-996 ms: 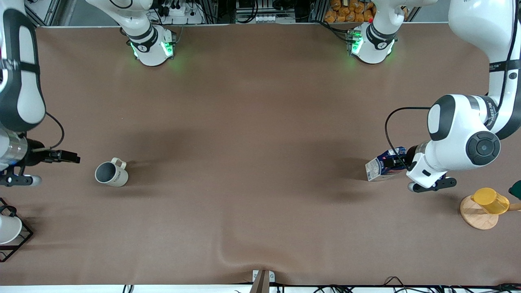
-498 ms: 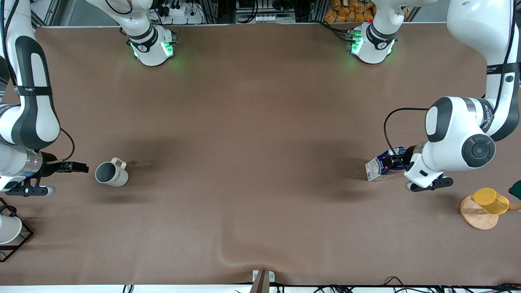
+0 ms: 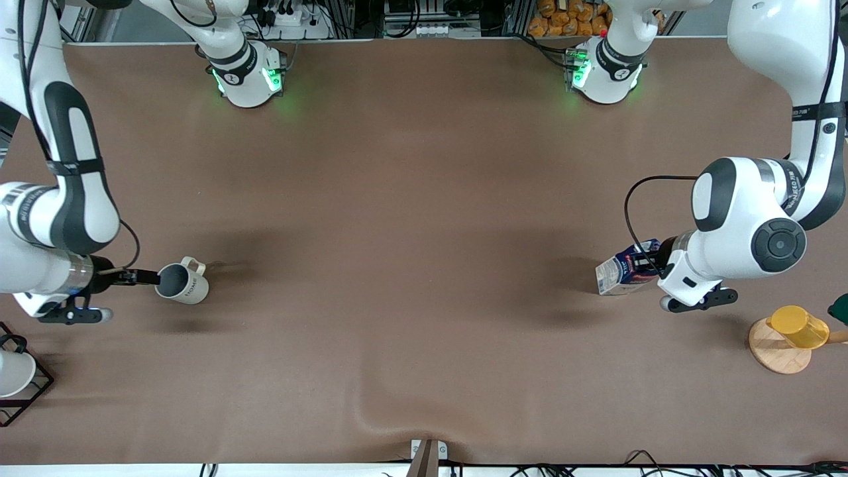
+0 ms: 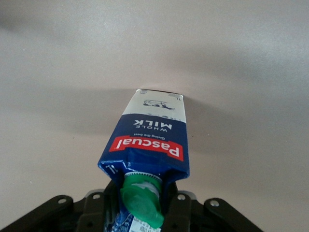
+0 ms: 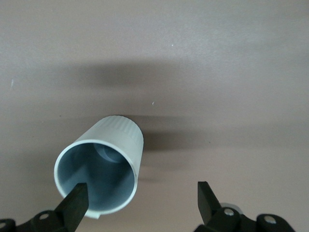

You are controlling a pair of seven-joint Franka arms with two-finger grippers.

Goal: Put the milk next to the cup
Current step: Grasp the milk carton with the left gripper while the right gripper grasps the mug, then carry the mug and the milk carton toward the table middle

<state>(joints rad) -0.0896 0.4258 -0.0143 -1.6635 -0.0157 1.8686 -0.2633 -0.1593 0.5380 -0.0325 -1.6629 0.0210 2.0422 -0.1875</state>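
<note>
The milk (image 3: pixel 623 273), a dark blue carton with a pale base, stands upright near the left arm's end of the table. My left gripper (image 3: pixel 652 266) is shut on its gabled top. In the left wrist view the milk (image 4: pixel 149 140) points away, and its green cap (image 4: pixel 142 200) sits between the fingers of my left gripper (image 4: pixel 141 195). The cup (image 3: pixel 182 283), cream-white with a grey inside, sits near the right arm's end. My right gripper (image 3: pixel 148 277) is open at its rim. In the right wrist view one finger (image 5: pixel 76 203) overlaps the mouth of the cup (image 5: pixel 104 164), and my right gripper (image 5: pixel 142 200) holds nothing.
A yellow cup (image 3: pixel 798 326) hangs on a wooden mug stand with a round base at the left arm's end. A plain white cup (image 3: pixel 13 374) sits in a black wire rack at the right arm's end. The brown cloth (image 3: pixel 397 411) has a fold near the front edge.
My right arm has swung toward the cup, and its gripper has come from well clear of the cup up to its rim. The left gripper and the milk have barely moved.
</note>
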